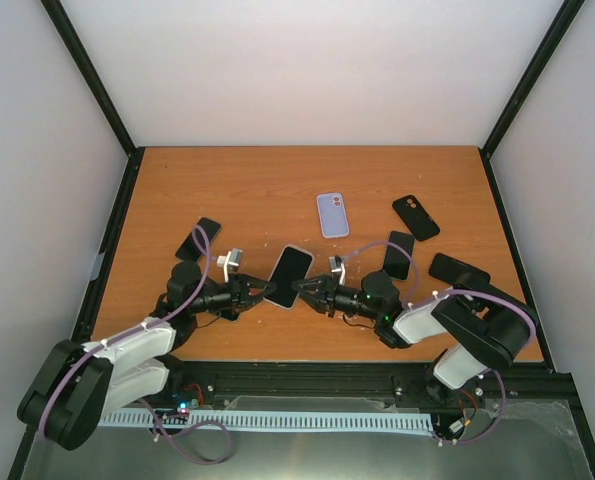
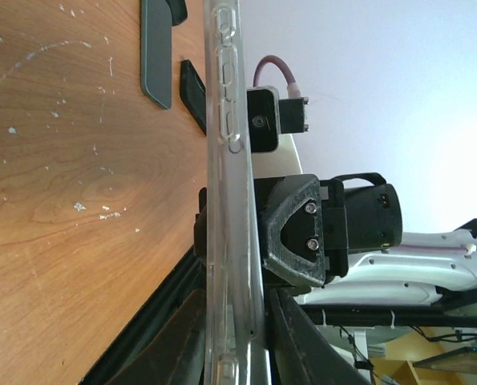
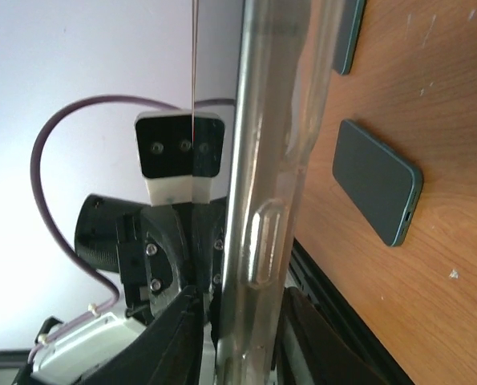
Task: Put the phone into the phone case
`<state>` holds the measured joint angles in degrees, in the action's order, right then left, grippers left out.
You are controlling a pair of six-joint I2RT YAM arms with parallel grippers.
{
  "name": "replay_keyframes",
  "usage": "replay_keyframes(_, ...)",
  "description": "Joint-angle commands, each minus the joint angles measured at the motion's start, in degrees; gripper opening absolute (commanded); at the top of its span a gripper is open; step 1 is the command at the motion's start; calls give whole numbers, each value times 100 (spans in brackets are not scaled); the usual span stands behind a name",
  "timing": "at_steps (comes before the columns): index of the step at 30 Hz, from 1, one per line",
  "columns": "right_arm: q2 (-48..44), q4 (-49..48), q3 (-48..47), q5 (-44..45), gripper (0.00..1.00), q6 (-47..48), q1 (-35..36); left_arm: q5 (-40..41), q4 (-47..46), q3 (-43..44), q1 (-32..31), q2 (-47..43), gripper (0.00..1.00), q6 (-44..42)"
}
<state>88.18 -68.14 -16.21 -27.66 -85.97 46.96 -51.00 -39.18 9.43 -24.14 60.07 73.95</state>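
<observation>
Phone (image 1: 290,277) sits above the counter (image 1: 277,190) by the middle of its near edge, my left tool (image 1: 265,291) pinching one side and my right tool (image 1: 311,290) opening around the other, probably so I can squeeze the clear case (image 2: 226,200) fully on.

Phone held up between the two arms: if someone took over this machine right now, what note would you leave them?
Left gripper: shut on one long edge of the clear case.
Right gripper: fingers hug the opposite edge, but are opening.
Phone: held off the table between both arms, screen up, inside the clear case.
Done: phone and case are together.
Left: whether every corner is seated cannot be told, so check, press if needed, then set it down.
</observation>
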Motion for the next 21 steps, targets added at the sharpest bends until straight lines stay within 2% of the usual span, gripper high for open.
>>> replay_keyframes(1,296,-1174,181,-450,29,135,7,-259,72,218,-3,-332,15,-331)
replay_keyframes(5,461,-1926,354,-714,42,64,-109,-643,968,566,-3,-592,14,-853)
replay_keyframes(7,416,-2077,474,-846,52,82,-264,-832,1629,759,-3,-767,14,-1172)
replay_keyframes(11,12,-1676,686,-1067,62,374,-534,-1003,3047,1191,-1,-1117,13,-1990)
replay_keyframes(14,-606,-651,671,-1195,71,832,-653,-1277,3621,1357,-3,-1189,13,-2373)
replay_keyframes(16,-1062,388,507,-1310,76,1315,-701,-1550,3788,1396,-3,-1184,13,-2502)
replay_keyframes(21,-2309,3910,-336,-1138,82,2938,-744,-1801,4409,1604,-3,-1170,14,-3009)
